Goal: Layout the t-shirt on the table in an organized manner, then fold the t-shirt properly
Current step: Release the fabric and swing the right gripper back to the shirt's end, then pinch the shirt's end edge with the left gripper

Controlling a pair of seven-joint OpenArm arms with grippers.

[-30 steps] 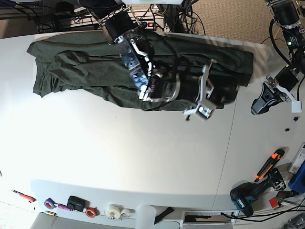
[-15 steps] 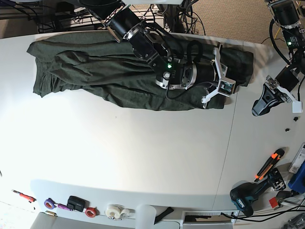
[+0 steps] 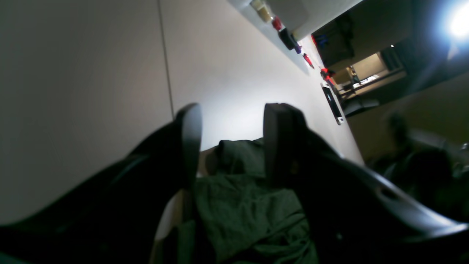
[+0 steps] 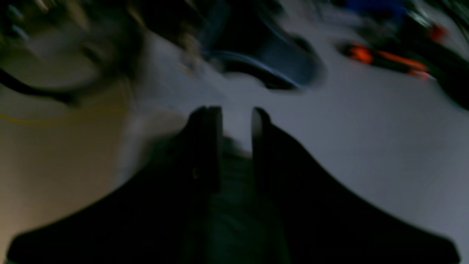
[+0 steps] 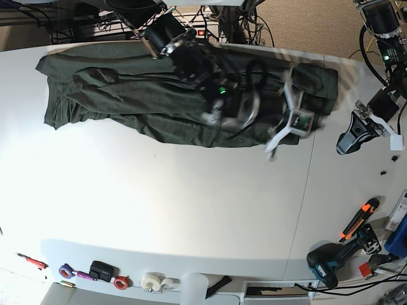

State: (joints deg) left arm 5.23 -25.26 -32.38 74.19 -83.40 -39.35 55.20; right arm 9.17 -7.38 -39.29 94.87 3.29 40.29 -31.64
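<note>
The t-shirt (image 5: 127, 95) lies rumpled along the far edge of the table (image 5: 191, 203); the blurred right gripper (image 4: 236, 121) shows a narrow gap over its right end, whether cloth is pinched I cannot tell; the left gripper (image 3: 231, 121) hangs part open, its arm cut off.

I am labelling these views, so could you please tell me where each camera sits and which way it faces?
Base: overhead, facing down on the table; both arms show.
Left wrist: behind the left gripper, looking along the tabletop; open jaws frame the t-shirt.
Right wrist: blurred, behind the right gripper, jaws parted.
Shared: the t-shirt appears in all three.
</note>
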